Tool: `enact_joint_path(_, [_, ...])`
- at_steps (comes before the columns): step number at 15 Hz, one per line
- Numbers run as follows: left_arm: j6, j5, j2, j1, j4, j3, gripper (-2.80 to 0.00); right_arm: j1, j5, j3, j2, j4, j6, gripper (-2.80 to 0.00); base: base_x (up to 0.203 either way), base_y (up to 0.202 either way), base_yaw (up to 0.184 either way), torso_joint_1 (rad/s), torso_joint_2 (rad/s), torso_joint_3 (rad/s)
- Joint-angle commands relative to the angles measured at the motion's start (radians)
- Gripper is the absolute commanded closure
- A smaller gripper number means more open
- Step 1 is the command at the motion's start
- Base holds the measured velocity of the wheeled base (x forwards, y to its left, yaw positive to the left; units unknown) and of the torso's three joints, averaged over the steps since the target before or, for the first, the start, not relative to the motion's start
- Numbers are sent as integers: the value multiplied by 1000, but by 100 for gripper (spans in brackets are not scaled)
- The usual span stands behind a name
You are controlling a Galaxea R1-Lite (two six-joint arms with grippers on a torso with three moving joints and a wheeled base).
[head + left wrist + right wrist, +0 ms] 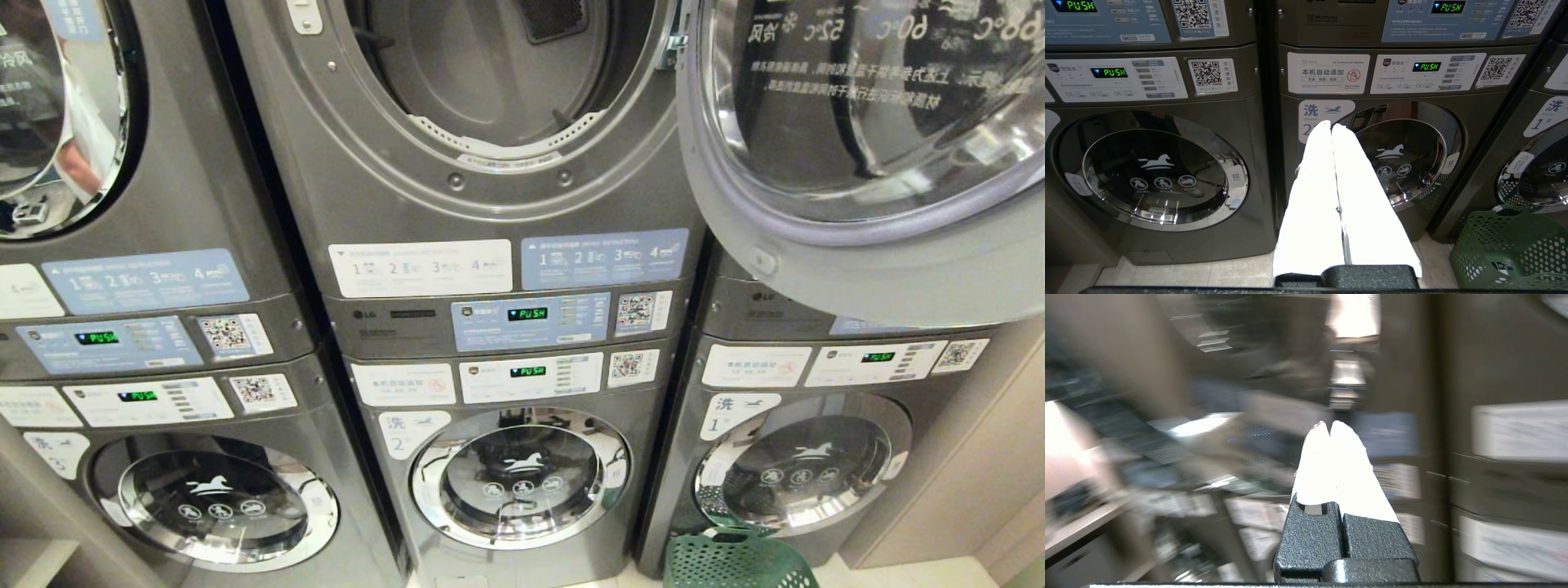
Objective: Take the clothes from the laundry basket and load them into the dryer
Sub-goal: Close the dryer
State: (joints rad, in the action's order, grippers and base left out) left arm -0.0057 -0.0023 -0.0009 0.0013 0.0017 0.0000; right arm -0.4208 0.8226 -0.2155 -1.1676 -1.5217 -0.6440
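The dryer (490, 73) is the upper machine of the middle stack, and its round door (865, 131) is swung open to the right. The drum looks bare inside. On the floor at the lower right stands the dark green perforated laundry basket (735, 562), only its rim showing here. It also shows in the left wrist view as the laundry basket (1511, 249). No clothes show in any view. My left gripper (1331, 125) is shut on nothing, low before the middle washer. My right gripper (1329, 424) is shut and empty, its surroundings blurred. Neither arm shows in the head view.
Three grey stacked machines fill the wall, with washer doors (520, 478) shut below and control panels (531, 321) reading PUSH. The open dryer door overhangs the right stack (804, 474). A beige wall panel (963, 490) closes the right side. Pale floor tiles (1180, 273) lie in front.
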Motion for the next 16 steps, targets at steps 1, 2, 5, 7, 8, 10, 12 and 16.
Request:
enact_joint_path(1, [0,1,-2,0,0,2,0,109,5,12,82,-8,0,0,0,0,0,0,0,0])
enact_joint_path(2, [0,1,-1,0,0,2,0,154,9,8,93,-8,3,0,0,0,0,0,0,0])
enact_joint_path(5, [0,1,-1,0,0,1,0,211,41,-9,92,-8,9,0,0,0,0,0,0,0])
enact_joint_path(7, [0,0,-1,0,0,2,0,217,59,-19,90,-8,9,0,0,0,0,0,0,0])
enact_joint_path(8, [0,0,-1,0,0,2,0,223,91,-20,89,-8,7,0,0,0,0,0,0,0])
enact_joint_path(10, [0,1,-1,0,0,2,0,272,132,-32,72,-8,11,0,0,0,0,0,0,0])
enact_joint_path(12, [0,1,-1,0,0,2,0,327,136,-97,10,-8,23,0,0,0,0,0,0,0])
enact_joint_path(16, [0,0,-1,0,0,0,0,489,131,-288,-179,-8,50,0,0,0,0,0,0,0])
